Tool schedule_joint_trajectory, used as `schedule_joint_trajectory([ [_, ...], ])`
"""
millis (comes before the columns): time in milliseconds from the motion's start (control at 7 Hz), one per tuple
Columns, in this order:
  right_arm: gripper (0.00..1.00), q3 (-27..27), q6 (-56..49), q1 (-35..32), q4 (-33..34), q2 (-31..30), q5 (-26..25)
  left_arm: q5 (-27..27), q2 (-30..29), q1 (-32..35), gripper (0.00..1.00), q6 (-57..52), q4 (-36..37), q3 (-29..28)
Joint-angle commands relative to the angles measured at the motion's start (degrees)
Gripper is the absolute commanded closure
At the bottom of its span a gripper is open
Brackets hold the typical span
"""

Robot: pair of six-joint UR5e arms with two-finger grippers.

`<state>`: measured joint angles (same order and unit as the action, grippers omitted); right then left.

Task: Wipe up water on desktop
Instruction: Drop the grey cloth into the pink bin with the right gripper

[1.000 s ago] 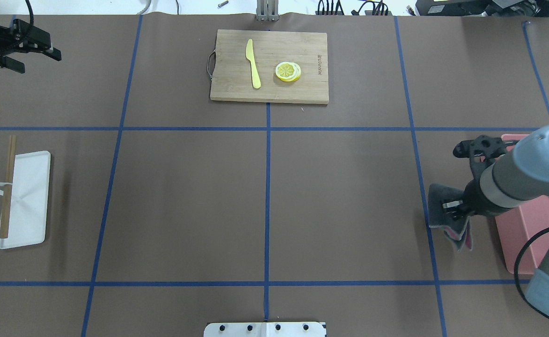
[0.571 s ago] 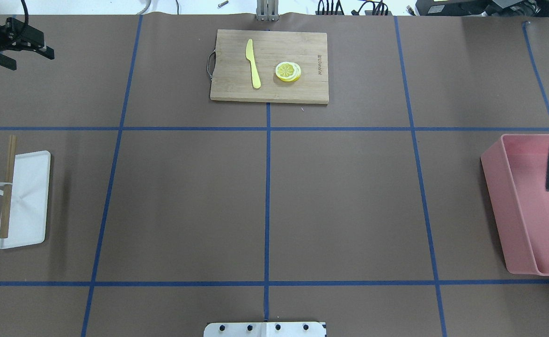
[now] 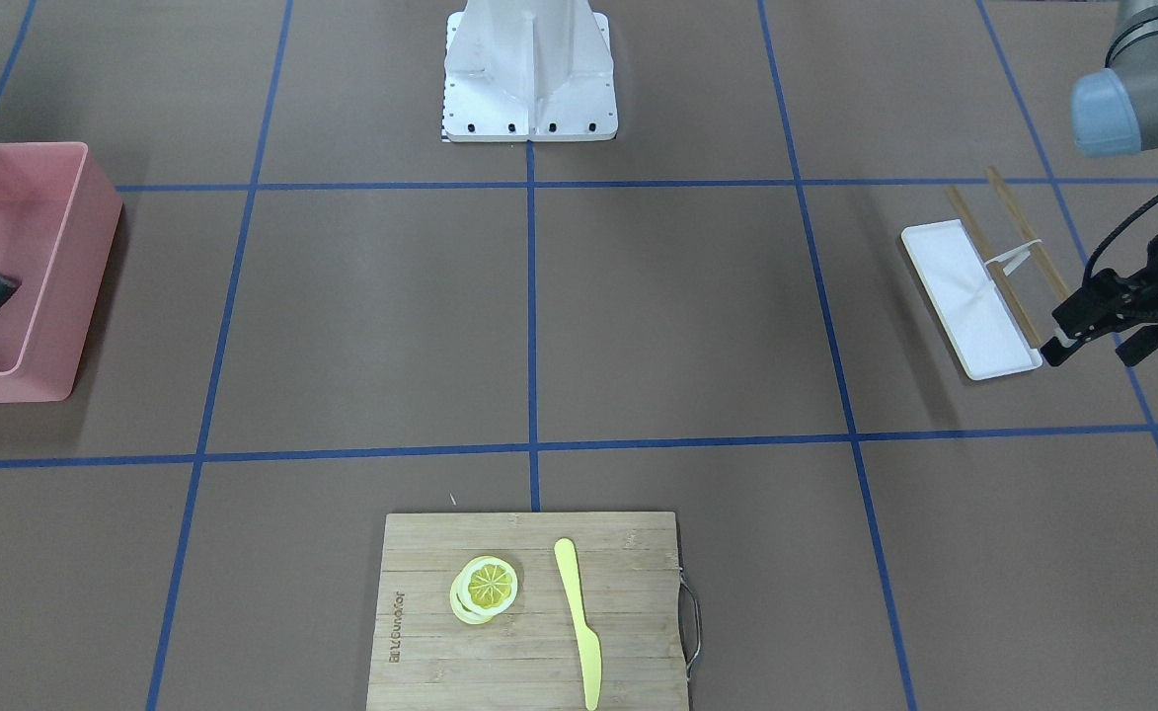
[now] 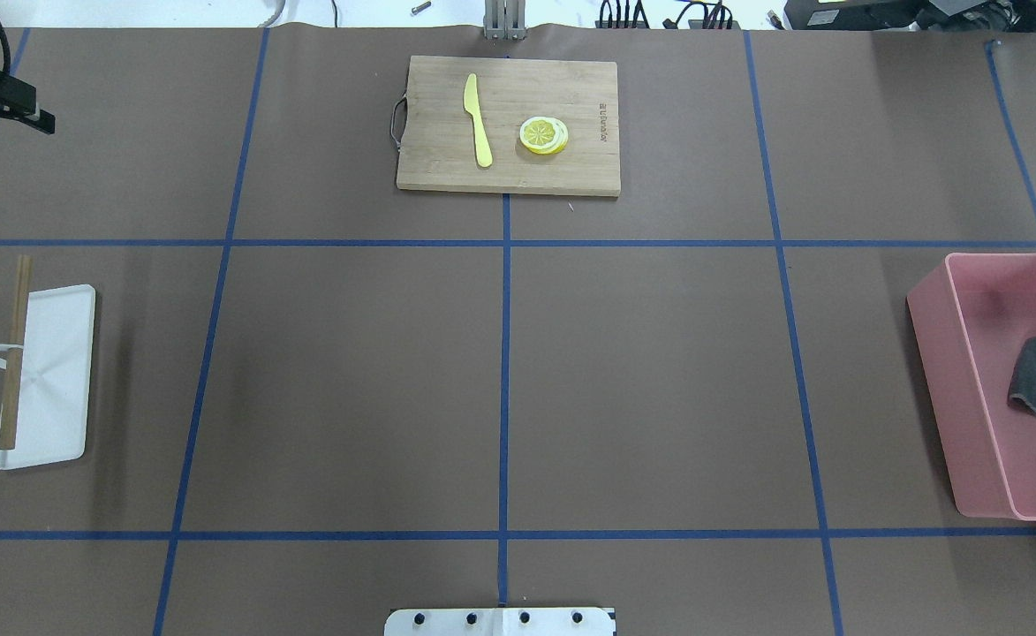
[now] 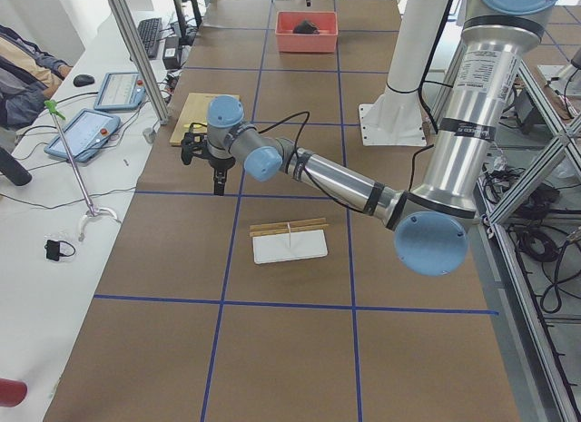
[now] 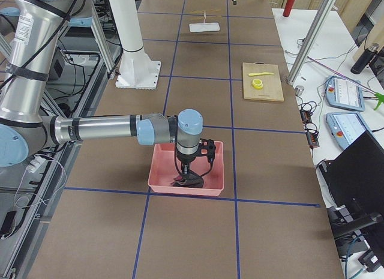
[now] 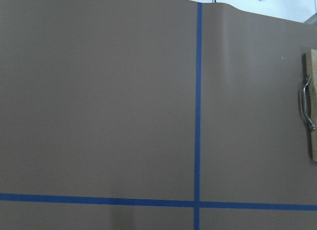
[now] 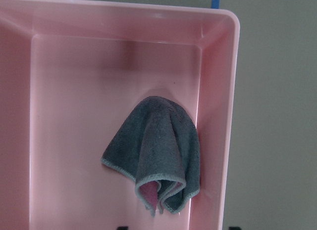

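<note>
Surface: The broad brown surface (image 4: 350,380), matte and ruled into large rectangles by blue tape lines (image 4: 505,389), stretches beneath everything in view.

Cloth: A grey cloth (image 8: 158,151) with a pink underside lies bunched inside the pink bin (image 4: 933,353). It rests against one side wall, at the robot's right end of the surface.

Right gripper: The right gripper (image 6: 187,171) hangs over the bin, pointing down at the cloth. Only two dark tips show at the bottom edge of its wrist view, so the jaws stand wide, with the cloth lying free of them.

Left gripper: The left gripper (image 3: 1097,341) hovers above the far left part of the surface, apart from the white tray. Its jaws are parted and hold nothing.

Left wrist view: This view shows bare brown surface, one crossing of tape and the board's metal handle (image 7: 308,104) at the right edge.

Cutting board: A bamboo cutting board (image 4: 507,124) sits at the far middle of the surface. It carries a yellow knife (image 4: 479,119) and stacked lemon slices (image 4: 543,135), lying side by side without touching.

Tray: A white tray (image 4: 49,375) lies at the left end with two wooden sticks (image 4: 14,349) joined by a white band. One stick lies along the tray's outer edge and the other just beyond it.

Base: The white base plate (image 3: 529,69) stands at the robot's side, on the centre line.
</note>
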<state>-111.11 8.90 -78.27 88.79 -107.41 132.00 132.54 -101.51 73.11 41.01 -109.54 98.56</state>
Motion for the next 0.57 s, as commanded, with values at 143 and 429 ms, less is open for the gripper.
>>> schedule_joint_trajectory([
  [143,0.00,0.8,-0.1,-0.1,0.0,-0.1,0.2,0.6,13.3,8.1,0.02,-25.6,0.3,-0.8],
  [429,0.00,1.6,0.0,-2.0,0.0,0.2,0.3,2.8,18.0,11.0,0.02,-37.3,4.0,-2.4],
])
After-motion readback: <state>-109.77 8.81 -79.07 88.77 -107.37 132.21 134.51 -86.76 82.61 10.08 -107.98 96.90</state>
